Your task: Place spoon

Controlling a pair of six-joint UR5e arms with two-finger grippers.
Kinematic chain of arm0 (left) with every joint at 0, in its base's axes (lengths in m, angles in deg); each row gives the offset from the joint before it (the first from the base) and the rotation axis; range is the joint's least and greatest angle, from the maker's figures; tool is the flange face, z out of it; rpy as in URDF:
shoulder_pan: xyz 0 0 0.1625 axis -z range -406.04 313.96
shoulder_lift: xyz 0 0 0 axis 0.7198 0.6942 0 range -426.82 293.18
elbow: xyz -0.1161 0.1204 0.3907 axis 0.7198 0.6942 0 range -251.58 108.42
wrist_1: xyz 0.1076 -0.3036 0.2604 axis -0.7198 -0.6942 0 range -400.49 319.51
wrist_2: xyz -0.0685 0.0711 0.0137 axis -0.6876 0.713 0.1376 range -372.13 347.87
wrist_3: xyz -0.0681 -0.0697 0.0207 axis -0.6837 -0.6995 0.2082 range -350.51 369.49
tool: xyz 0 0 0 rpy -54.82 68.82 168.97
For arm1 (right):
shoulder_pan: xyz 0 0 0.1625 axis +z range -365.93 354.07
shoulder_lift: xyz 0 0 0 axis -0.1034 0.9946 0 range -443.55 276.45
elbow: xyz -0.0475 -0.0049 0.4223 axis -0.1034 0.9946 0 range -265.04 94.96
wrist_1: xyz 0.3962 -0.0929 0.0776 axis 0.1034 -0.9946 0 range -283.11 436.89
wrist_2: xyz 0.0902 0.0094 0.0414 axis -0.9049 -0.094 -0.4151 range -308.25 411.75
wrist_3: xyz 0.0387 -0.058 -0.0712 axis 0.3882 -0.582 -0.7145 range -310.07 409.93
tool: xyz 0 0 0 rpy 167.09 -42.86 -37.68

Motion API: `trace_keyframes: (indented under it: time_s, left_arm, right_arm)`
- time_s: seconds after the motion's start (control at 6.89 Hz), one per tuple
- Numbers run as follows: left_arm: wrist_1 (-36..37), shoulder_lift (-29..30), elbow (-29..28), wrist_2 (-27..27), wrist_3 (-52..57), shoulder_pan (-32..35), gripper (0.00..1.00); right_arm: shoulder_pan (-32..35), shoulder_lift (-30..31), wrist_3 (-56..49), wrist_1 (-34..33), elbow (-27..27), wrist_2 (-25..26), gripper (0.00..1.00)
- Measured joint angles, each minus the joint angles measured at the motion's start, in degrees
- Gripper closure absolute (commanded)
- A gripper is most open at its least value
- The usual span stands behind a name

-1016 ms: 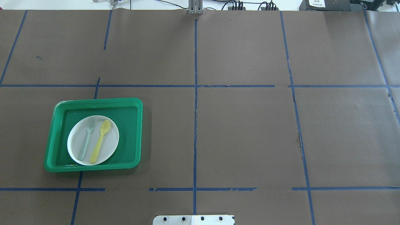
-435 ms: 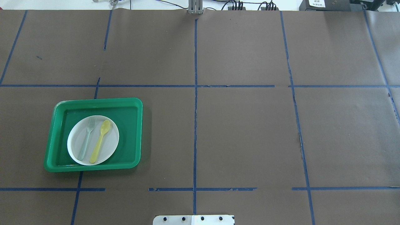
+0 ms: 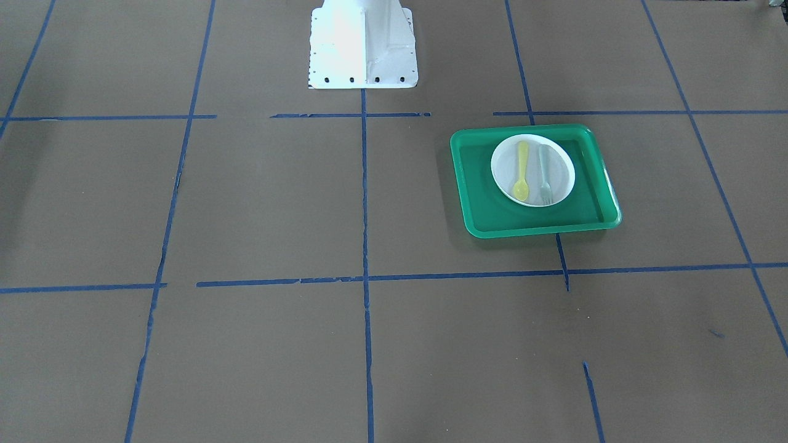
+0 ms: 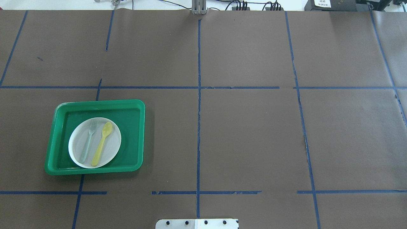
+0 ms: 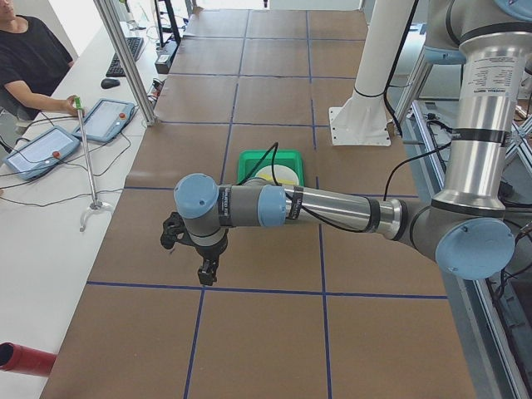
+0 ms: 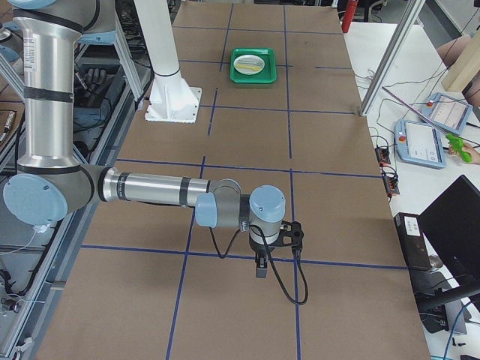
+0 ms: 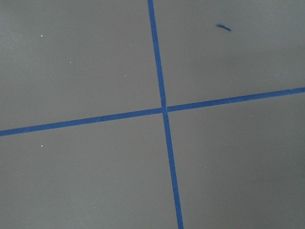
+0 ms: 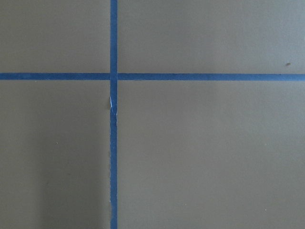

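The spoon (image 4: pixel 101 143) is lying on the plate (image 4: pixel 112 149) by the surface's left edge — seemingly already placed — so the left gripper (image 5: pixel 204 273) and right gripper (image 6: pixel 260 268) are hanging clear, open or closed I cannot tell.

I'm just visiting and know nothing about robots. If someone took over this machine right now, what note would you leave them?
Left pincer: hangs over bare table, far from the tray; whether open or shut cannot be told.
Right pincer: the same, at the table's other end.
Spoon: lies on the white plate, beside the fork, inside the green tray.
Done: if the plate is the goal, the spoon looks placed.
Left: not yet clear; confirm the goal before moving either arm.
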Motion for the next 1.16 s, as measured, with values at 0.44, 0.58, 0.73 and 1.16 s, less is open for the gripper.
trace_keyframes:
  time_s: [0.44, 0.58, 0.73, 1.16]
  left_arm:
    - [-7.2, 3.2, 3.7, -2.1, -20.7, -13.0, 0.06]
    - [-10.8, 4.4, 5.1, -1.7, -30.0, -19.2, 0.06]
    - [-14.4, 5.3, 7.0, 0.9, -39.7, -25.5, 0.06]
    - [-19.0, 6.7, 13.0, 16.1, -62.6, -45.6, 0.09]
  right_arm:
    - [0.0, 0.0, 0.0, 0.0, 0.0, 0.0, 0.00]
    - [0.0, 0.0, 0.0, 0.0, 0.0, 0.0, 0.00]
    - [0.0, 0.0, 0.0, 0.0, 0.0, 0.0, 0.00]
    - [0.0, 0.0, 0.0, 0.0, 0.0, 0.0, 0.00]
